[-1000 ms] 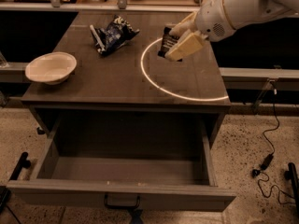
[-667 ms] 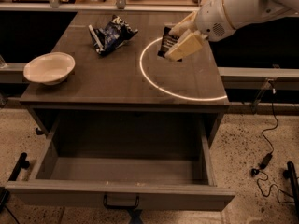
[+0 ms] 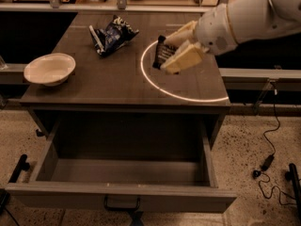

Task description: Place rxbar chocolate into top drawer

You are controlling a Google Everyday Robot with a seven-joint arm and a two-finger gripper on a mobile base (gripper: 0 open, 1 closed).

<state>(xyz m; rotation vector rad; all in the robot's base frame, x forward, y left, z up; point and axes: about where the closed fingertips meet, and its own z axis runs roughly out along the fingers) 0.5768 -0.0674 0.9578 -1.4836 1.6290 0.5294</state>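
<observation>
My gripper (image 3: 175, 51) hangs above the right part of the cabinet top, its cream fingers (image 3: 184, 59) shut on the rxbar chocolate (image 3: 163, 52), a small black-wrapped bar held upright and tilted a little. The top drawer (image 3: 120, 197) stands pulled fully open below the front of the cabinet, its dark pull handle (image 3: 122, 205) at the front centre; its inside shows nothing in it. The bar is well behind and above the drawer opening.
A blue-and-white chip bag (image 3: 111, 34) lies at the back left of the cabinet top (image 3: 103, 81). A white bowl (image 3: 49, 68) sits at the left edge. A bright ring of light (image 3: 155, 84) marks the top. A cable (image 3: 273, 140) runs over the floor at right.
The gripper with the bar has moved a little toward the front; nothing else has changed.
</observation>
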